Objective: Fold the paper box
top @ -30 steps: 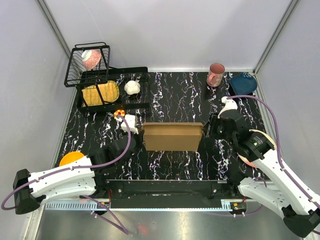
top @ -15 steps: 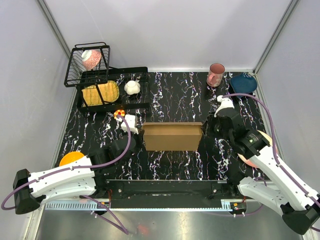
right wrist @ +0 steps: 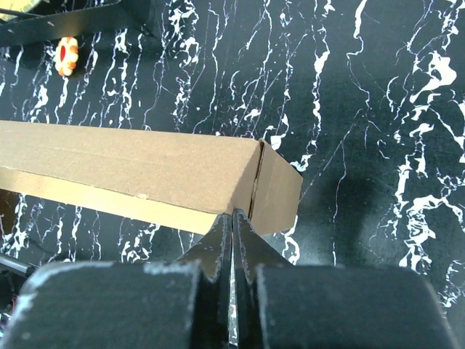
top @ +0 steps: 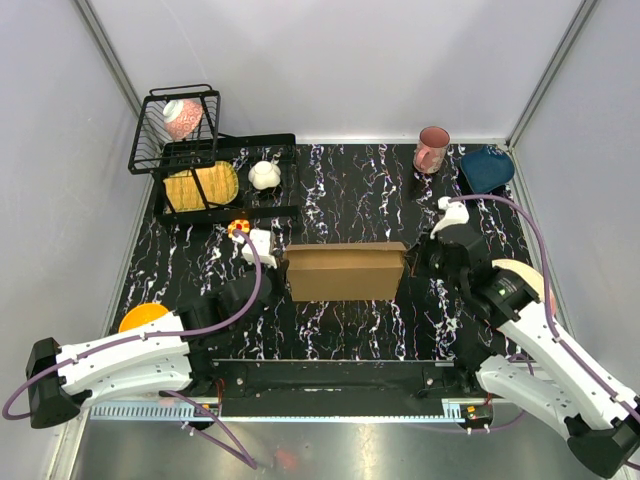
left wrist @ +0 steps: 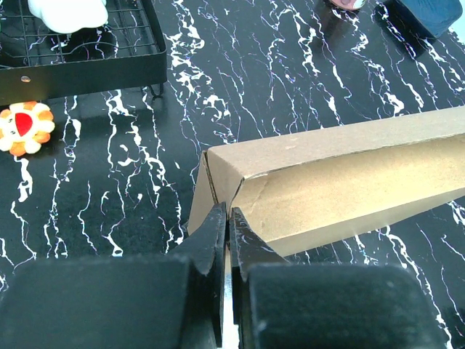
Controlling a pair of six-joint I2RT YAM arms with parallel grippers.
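Observation:
The paper box [top: 345,272] is a brown cardboard box, folded up and lying long side across the middle of the black marbled table. My left gripper [top: 274,268] is at its left end. In the left wrist view the jaws are shut, and the left gripper [left wrist: 227,215] touches the box [left wrist: 341,174] at its near left corner seam. My right gripper [top: 418,262] is at the right end. In the right wrist view the right gripper [right wrist: 232,217] is shut, its tips against the near right corner of the box [right wrist: 131,171].
A black dish rack [top: 262,142] with a yellow plate and a white object stands back left, a wire basket above it. A flower toy [top: 238,228] lies near the left wrist. A pink mug [top: 432,150] and blue bowl [top: 487,167] stand back right. An orange plate [top: 143,318] lies front left.
My right gripper has closed, still at the box's right end. The left arm and the box have stayed put.

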